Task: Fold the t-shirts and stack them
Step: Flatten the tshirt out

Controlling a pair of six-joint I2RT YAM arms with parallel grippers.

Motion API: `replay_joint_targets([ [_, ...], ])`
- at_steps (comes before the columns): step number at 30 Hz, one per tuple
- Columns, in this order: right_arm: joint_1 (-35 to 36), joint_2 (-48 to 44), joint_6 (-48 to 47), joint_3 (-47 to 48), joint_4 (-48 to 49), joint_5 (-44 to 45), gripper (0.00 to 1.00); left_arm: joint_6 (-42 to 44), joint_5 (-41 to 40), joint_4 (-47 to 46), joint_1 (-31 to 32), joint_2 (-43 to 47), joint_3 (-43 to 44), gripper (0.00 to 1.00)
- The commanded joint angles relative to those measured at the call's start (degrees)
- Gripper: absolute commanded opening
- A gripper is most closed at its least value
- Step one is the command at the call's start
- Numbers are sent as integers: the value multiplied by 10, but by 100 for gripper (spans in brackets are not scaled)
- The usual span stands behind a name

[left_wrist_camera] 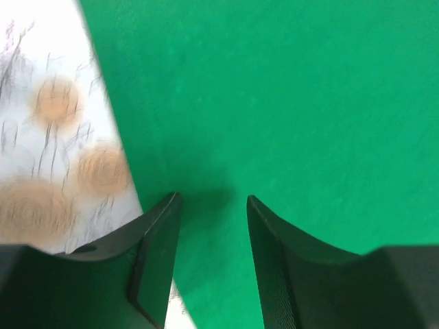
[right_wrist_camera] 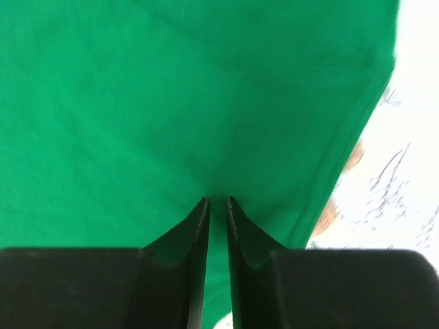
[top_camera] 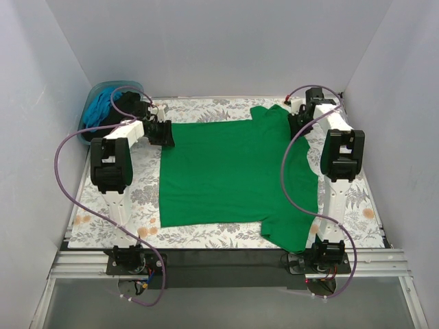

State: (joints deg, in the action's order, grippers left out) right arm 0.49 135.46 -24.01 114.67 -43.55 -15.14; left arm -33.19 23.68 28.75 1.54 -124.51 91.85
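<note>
the green t-shirt lies spread flat across the middle of the surface, on the floral tablecloth. its straight hem faces the left arm, and its two sleeves lie at the right side, one far and one near.

the left gripper sits at the far left corner of the shirt. in the left wrist view this gripper is open, its fingers well apart over green fabric just beside the shirt's edge, with the tablecloth showing to the left.

the right gripper is at the far right of the shirt, by the far sleeve. in the right wrist view this gripper is closed to a thin slit with green cloth beneath it; creases in the shirt run towards the tips.

a pale blue tub stands at the far left corner, holding bundled teal-blue fabric.
</note>
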Motion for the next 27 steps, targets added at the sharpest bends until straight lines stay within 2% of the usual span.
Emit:
replay_joint_targets([
  [1, 0, -31, -26, -77, -12, 28, 21, 26, -32, 27, -8, 57, -61, 42],
  [5, 0, -85, -50, -147, -11, 34, 21, 43, -29, 41, -15, 86, -119, 41],
  [8, -16, -118, -58, -152, -12, 7, 25, 47, -24, 42, -15, 105, -125, 42],
  [11, -35, -126, -41, -92, -14, -37, 36, 39, -2, 41, -15, 107, -85, 46],
  [13, -44, -121, -26, -53, -15, -61, 45, 33, 11, 47, -15, 90, -27, 48],
  [19, -50, -42, 11, 112, -10, -63, 50, 3, 12, 57, -15, 25, 114, 52],
  [22, -50, 8, 34, 171, -4, -60, 51, -11, 8, 56, -15, 0, 141, 54],
  [27, -49, 32, 73, 155, 55, -76, 52, -21, -3, 47, -15, -14, 155, 58],
])
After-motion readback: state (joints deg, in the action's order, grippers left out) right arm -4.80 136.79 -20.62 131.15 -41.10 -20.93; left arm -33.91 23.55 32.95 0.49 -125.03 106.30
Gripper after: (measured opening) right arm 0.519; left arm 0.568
